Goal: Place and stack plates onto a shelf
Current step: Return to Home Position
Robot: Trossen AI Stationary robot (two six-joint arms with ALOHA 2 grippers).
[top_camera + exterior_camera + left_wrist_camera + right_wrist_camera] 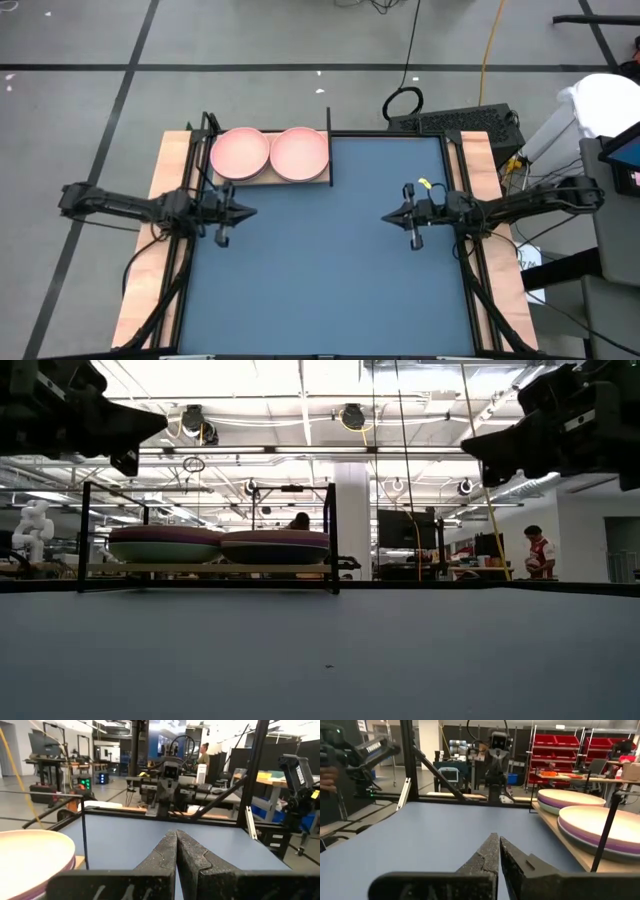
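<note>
The left gripper (248,211) hangs clenched on nothing over the 9 o'clock side of the blue-grey mat (330,280), its fingers (162,857) pressed together. The right gripper (386,216) faces it from the 3 o'clock side, likewise closed and empty, with bare mat between them and nothing in either one's way. At the mat's 11 o'clock corner, about 12 o'clock from the left gripper, sits the shelf (270,181), with a black post (329,140) at its inner end. It holds the plates (299,153) in two stacks side by side, each topped by a salmon pink plate (240,153). From above the lower plates are hidden. The low view shows only their edges, purple under the top and what may be pale green at the bottom of one stack (165,546), so their number cannot be told. Beyond the bench (138,290), at 12 to 1 o'clock, a black cable loop (403,103) and a yellow cable (490,50) lie on the floor.
</note>
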